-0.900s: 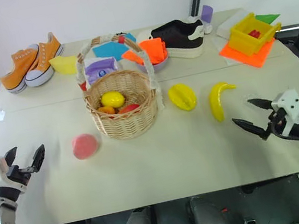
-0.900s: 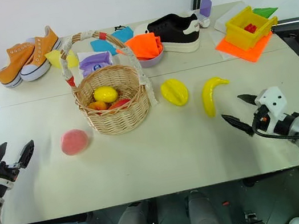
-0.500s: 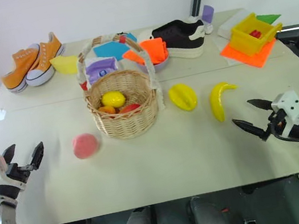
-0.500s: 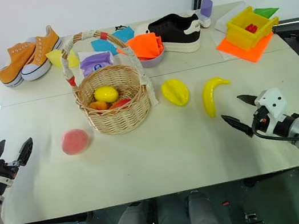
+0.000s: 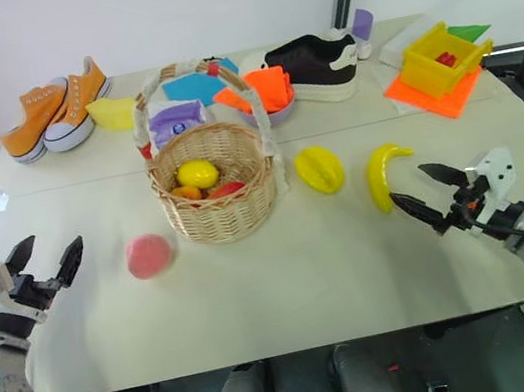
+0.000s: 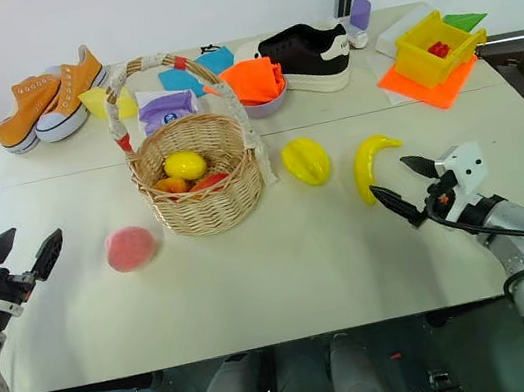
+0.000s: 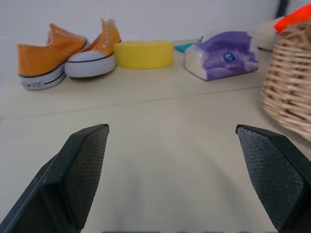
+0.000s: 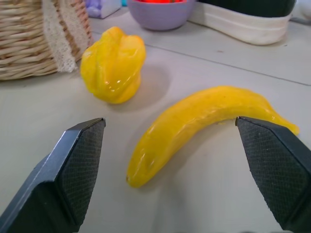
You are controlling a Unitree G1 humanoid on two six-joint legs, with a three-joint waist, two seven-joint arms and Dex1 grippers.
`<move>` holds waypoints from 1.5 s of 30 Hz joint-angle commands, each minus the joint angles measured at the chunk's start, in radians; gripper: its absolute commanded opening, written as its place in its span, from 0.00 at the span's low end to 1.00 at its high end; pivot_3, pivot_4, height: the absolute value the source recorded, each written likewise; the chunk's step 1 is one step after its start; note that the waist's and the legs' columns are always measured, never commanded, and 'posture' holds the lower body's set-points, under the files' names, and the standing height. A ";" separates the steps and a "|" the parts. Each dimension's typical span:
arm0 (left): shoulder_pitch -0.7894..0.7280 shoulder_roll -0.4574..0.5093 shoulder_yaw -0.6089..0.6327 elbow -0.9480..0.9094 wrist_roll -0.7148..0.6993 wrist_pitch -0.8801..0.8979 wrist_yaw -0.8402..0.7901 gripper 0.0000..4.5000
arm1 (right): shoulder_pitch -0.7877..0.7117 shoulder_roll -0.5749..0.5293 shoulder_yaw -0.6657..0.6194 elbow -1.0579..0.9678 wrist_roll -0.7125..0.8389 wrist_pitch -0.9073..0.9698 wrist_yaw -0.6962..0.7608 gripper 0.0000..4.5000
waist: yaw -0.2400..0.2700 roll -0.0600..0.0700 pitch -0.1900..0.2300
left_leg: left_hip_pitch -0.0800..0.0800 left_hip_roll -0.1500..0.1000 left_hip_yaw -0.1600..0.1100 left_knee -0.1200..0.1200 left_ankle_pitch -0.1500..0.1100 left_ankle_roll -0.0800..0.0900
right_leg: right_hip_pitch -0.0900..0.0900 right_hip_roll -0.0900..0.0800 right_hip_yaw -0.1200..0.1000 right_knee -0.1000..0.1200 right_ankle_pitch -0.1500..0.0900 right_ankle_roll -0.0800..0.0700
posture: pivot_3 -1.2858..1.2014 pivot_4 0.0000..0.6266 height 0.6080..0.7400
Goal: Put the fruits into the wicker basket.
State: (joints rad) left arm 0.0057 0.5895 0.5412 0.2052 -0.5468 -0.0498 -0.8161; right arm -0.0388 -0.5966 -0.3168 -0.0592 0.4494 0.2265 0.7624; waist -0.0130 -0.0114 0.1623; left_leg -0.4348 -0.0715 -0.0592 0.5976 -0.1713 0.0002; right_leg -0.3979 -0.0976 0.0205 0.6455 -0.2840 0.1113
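Basket (image 5: 217,199) wall hides lower parts of fruits (image 5: 199,174) inside.

Glossy plastic fruit, woven wicker and matt black finger pads on a smooth pale table.

The banana (image 8: 204,121) and the ridged yellow fruit (image 8: 112,64) look like shiny moulded plastic with bright highlights; the pink peach (image 5: 149,255) looks duller. The wicker basket (image 5: 215,189) is rough tan weave, its handle wrapped in white lace. The table (image 5: 289,293) is smooth and matt. The gripper fingers (image 7: 87,165) are black with a fine knurled texture. The orange sneakers (image 7: 68,48) are canvas with white rubber soles.
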 commanded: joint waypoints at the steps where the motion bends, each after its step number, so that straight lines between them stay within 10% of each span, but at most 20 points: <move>1: 0.020 0.021 0.010 -0.102 -0.066 0.017 -0.075 1.00 | -0.033 0.022 -0.009 -0.066 -0.012 -0.028 -0.063 0.99 | 0.001 0.000 0.000 | 0.000 0.000 0.000 0.000 0.000 0.000 | 0.000 0.000 0.000 0.000 0.000 0.000 | 0.52 0.24 1.00; 8: 0.150 0.085 -0.053 -0.359 -0.164 0.152 -0.258 1.00 | -0.022 0.139 0.058 -0.249 -0.105 0.084 -0.325 0.99 | -0.001 0.001 0.000 | 0.000 0.000 0.000 -0.001 0.000 0.000 | -0.001 0.000 0.001 -0.001 0.000 -0.001 | 0.52 0.24 1.00; 21: 0.129 0.077 -0.143 -0.498 -0.137 0.189 -0.269 1.00 | -0.222 0.184 0.153 -0.495 -0.107 0.877 -0.648 0.99 | 0.000 0.001 0.000 | -0.001 0.000 0.001 -0.002 0.000 0.000 | -0.007 0.000 0.001 -0.001 -0.001 -0.002 | 0.52 0.24 1.00; 35: 0.126 0.033 -0.157 -0.510 -0.103 0.158 -0.220 1.00 | -0.302 0.229 0.178 -0.235 -0.213 0.855 -0.708 0.99 | 0.000 0.001 0.000 | -0.003 0.000 0.001 -0.002 0.000 0.001 | -0.006 0.001 0.000 0.000 -0.001 -0.002 | 0.52 0.24 1.00; 43: 0.123 0.036 -0.152 -0.501 -0.098 0.148 -0.204 1.00 | -0.297 0.222 0.147 -0.213 -0.237 0.814 -0.707 0.21 | 0.001 0.001 0.000 | -0.003 0.000 0.001 -0.002 0.000 0.001 | -0.005 0.001 0.000 0.000 -0.001 -0.002 | 0.52 0.24 1.00; 45: 0.120 0.036 -0.151 -0.495 -0.099 0.147 -0.201 1.00 | -0.296 0.200 0.127 -0.213 -0.247 0.796 -0.701 0.18 | 0.002 0.001 0.000 | -0.003 0.000 0.001 -0.002 0.000 0.001 | -0.005 0.001 0.000 0.000 -0.001 -0.002 | 0.52 0.24 1.00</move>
State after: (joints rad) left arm 0.1355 0.6226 0.3698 -0.2773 -0.6419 0.1179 -1.0210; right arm -0.3317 -0.3733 -0.1501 -0.2585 0.2178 1.0553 0.0595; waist -0.0115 -0.0100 0.1620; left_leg -0.4383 -0.0715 -0.0582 0.5961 -0.1709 0.0008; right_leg -0.4031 -0.0970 0.0205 0.6453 -0.2851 0.1093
